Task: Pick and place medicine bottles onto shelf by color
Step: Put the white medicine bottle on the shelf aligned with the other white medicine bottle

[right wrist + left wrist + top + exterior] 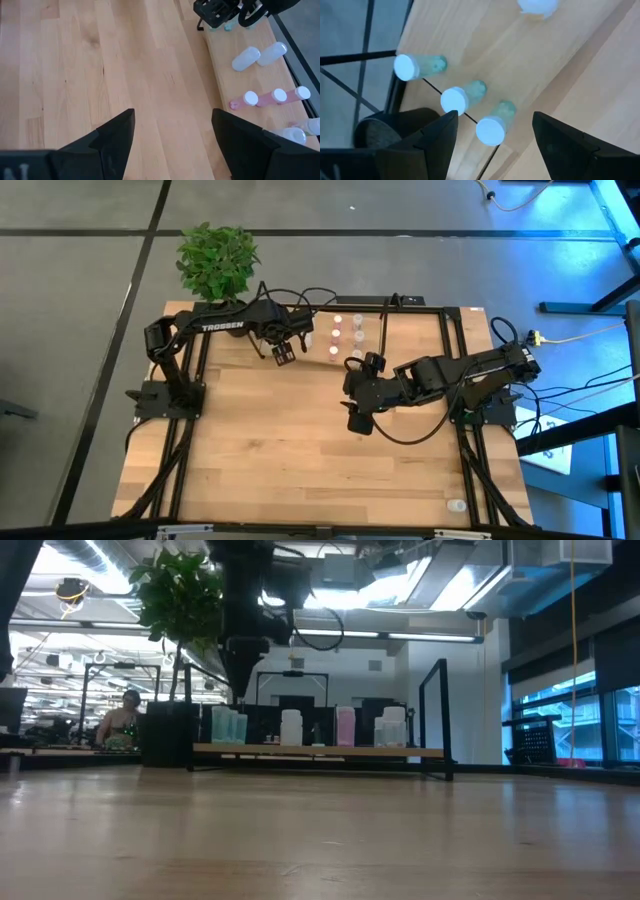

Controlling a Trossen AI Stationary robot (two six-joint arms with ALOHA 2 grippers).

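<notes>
- Near the front right corner of the worktop (300,450) a lone bottle (456,505) stands by itself, well apart from everything else.
- The right tool (357,418) hovers over bare wood around the middle of the worktop, fingers spread wide, gripping nothing.
- Farther back, the left tool (282,354) hangs above the left end of the shelf (400,330), also wide open and empty; three green bottles (491,127) stand just below its fingers.
- The shelf lies along the far edge. From left to right it carries the green bottles, white bottles (259,54), pink bottles (276,95) and clear ones (295,134) at the right end.
- A potted plant (216,260) sits at the far left corner.
- Beyond the worktop, a person (124,720) sits in the room.
</notes>
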